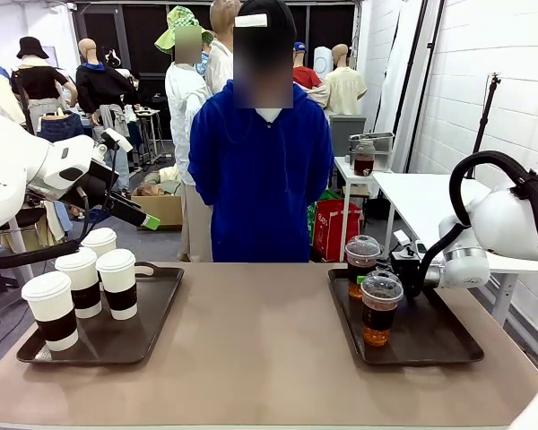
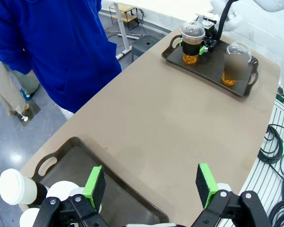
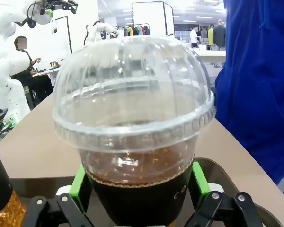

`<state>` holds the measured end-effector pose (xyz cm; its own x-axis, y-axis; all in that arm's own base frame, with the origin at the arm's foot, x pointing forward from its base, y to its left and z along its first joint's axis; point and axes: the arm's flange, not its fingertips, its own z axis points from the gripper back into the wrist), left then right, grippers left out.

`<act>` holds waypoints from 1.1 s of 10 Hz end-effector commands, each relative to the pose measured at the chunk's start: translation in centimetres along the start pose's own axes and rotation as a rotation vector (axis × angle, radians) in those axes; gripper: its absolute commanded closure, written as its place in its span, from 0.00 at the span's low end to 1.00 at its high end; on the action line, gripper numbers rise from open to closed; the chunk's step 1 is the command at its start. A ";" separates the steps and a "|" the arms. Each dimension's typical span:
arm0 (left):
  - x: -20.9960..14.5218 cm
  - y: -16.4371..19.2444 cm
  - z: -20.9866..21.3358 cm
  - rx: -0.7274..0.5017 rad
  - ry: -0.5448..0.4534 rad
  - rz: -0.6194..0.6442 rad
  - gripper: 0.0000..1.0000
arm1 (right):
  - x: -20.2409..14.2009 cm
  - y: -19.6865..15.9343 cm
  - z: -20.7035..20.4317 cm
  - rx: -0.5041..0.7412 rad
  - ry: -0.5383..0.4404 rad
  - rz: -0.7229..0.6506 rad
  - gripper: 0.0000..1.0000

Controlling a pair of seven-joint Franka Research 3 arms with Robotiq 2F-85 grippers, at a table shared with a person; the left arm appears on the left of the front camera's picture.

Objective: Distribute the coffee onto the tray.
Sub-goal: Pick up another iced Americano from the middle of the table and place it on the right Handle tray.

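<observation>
The right gripper (image 3: 138, 189) stands with its green pads spread on either side of a clear lidded cup (image 3: 132, 127) on the right tray (image 1: 430, 345), apparently just clear of it. The left gripper (image 2: 151, 187) hangs wide and empty above the left tray (image 2: 80, 156), where four white paper cups (image 1: 88, 278) stand on the surface.

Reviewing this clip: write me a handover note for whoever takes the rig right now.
Left gripper: open, empty, raised above the left tray.
Right gripper: pads on either side of the far clear cup on the right tray; they are fully open and do not grip it.
Things: four white paper cups stand on the left tray; the near clear cup also stands on the right tray.
Done: every cup stands on a tray.
Left: probably only to back the right gripper away without tipping the cup.
</observation>
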<state>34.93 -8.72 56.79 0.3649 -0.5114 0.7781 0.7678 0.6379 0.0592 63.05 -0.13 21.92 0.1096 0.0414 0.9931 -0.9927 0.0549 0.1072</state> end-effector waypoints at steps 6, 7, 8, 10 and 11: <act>-0.1 0.1 0.0 -0.005 -0.004 0.004 0.00 | -0.4 2.0 5.3 -0.129 -0.011 -0.055 0.00; -0.1 0.1 0.0 -0.005 -0.004 0.004 0.00 | -0.6 2.4 6.2 -0.147 -0.016 -0.062 0.00; -0.1 0.1 0.0 -0.005 -0.004 0.004 0.00 | -0.9 2.6 6.8 -0.158 -0.020 -0.076 0.00; -0.1 0.1 0.0 -0.005 -0.004 0.004 0.00 | -1.0 2.6 7.1 -0.171 -0.028 -0.084 0.00; -0.1 0.1 0.0 -0.005 -0.004 0.004 0.00 | -1.0 2.6 7.1 -0.173 -0.030 -0.087 0.00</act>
<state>34.93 -8.72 56.79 0.3649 -0.5114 0.7781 0.7678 0.6379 0.0592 60.27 -7.90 20.91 0.1772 0.0222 0.9839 -0.9643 0.2039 0.1690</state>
